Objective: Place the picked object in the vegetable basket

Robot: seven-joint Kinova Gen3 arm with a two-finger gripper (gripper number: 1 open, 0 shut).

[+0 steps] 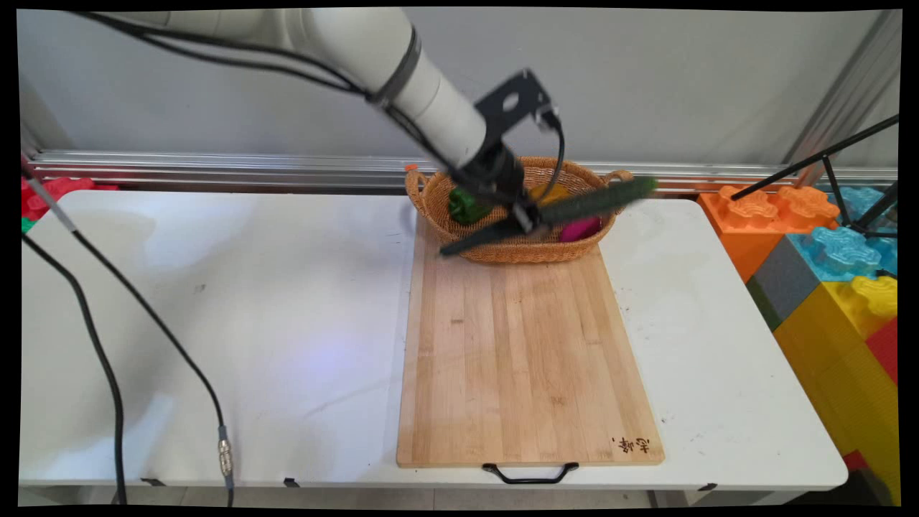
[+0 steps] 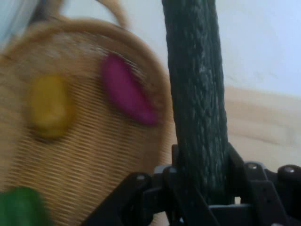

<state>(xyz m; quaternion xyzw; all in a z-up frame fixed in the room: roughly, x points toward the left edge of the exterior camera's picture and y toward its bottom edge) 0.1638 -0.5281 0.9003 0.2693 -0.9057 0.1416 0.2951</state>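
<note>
My gripper (image 1: pixel 526 216) is shut on a long dark green cucumber (image 1: pixel 596 200), which it holds nearly level just above the wicker basket (image 1: pixel 434 205). In the hand view the cucumber (image 2: pixel 197 94) runs straight up from between the fingers (image 2: pixel 240 165), which close on its sides. Inside the basket (image 2: pixel 84 155) lie a yellow piece (image 2: pixel 49 106), a magenta piece (image 2: pixel 127 92) and a green piece (image 2: pixel 19 207). The main view shows the green piece (image 1: pixel 465 205), the magenta piece (image 1: pixel 580 230) and a bit of the yellow piece (image 1: pixel 547 192) behind the hand.
A wooden cutting board (image 1: pixel 524 359) with a black handle (image 1: pixel 530 474) lies on the white table (image 1: pixel 215 323), the basket standing at its far end. Big coloured toy blocks (image 1: pixel 833 273) stand off the table's right side. Black cables (image 1: pixel 108 287) hang over the left.
</note>
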